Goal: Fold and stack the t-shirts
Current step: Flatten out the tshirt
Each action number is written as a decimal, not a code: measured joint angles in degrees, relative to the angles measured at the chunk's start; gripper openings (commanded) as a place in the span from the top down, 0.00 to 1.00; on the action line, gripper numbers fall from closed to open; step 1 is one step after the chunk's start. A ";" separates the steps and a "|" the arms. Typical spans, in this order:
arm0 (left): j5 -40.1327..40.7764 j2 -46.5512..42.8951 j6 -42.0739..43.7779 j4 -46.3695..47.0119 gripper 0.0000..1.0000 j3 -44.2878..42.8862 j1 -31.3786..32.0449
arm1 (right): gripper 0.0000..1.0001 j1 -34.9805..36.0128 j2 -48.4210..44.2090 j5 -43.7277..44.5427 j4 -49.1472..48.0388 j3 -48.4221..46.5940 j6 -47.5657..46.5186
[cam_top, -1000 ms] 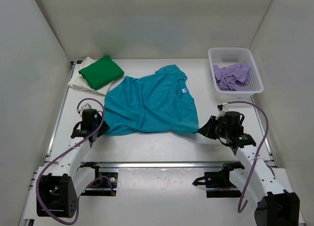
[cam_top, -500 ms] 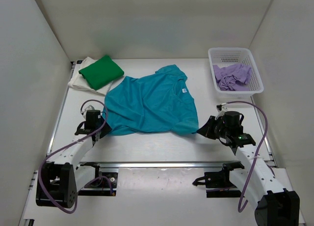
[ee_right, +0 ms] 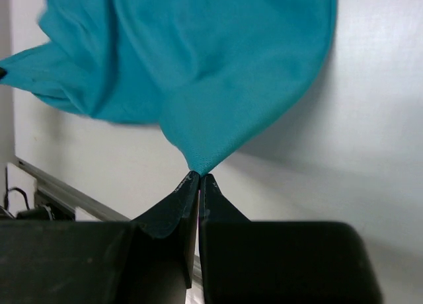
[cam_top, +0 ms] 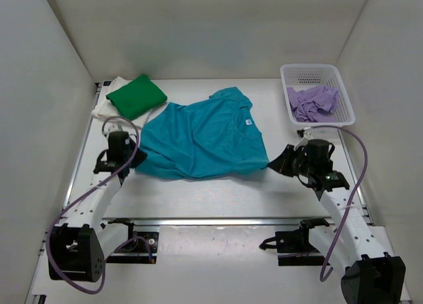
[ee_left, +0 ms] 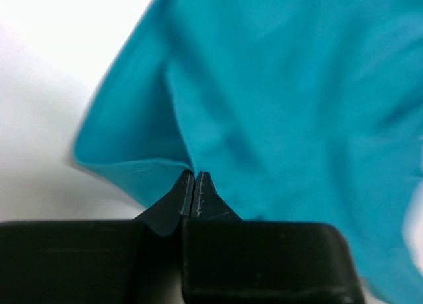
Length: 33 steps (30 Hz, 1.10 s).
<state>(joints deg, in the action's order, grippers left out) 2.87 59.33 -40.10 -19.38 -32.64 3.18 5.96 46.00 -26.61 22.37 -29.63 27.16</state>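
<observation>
A teal t-shirt (cam_top: pixel 198 139) with a small white neck label lies spread in the middle of the table, its near edge raised. My left gripper (cam_top: pixel 135 160) is shut on the shirt's near left corner (ee_left: pixel 178 164). My right gripper (cam_top: pixel 272 165) is shut on the near right corner (ee_right: pixel 201 160), which hangs above the table. A folded green t-shirt (cam_top: pixel 136 96) rests on a cream-white one (cam_top: pixel 109 107) at the far left. A crumpled lilac t-shirt (cam_top: pixel 312 102) lies in the basket.
A white plastic mesh basket (cam_top: pixel 317 74) stands at the far right. White walls close in the table on three sides. A metal rail (cam_top: pixel 218 220) runs along the near edge between the arm bases.
My left gripper has closed on the teal shirt's near left corner. Both grippers have moved away from me and the shirt's near edge has lifted.
</observation>
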 measured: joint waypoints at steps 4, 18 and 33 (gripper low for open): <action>-4.44 -0.07 0.96 -2.32 1.00 -16.50 -1.68 | 1.00 -1.14 1.75 1.38 1.60 -14.08 -0.98; -15.45 4.50 -0.94 -5.27 1.00 -54.12 -8.55 | 1.00 -5.81 19.43 7.56 14.78 -80.06 -10.75; -15.04 21.44 -1.51 -0.26 1.00 -48.35 -7.41 | 1.00 -9.90 57.70 -0.96 18.69 -106.71 -10.47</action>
<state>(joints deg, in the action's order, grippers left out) -12.16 80.77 -41.60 -19.64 -80.99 -4.23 -3.95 103.70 -27.57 41.06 -136.33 16.69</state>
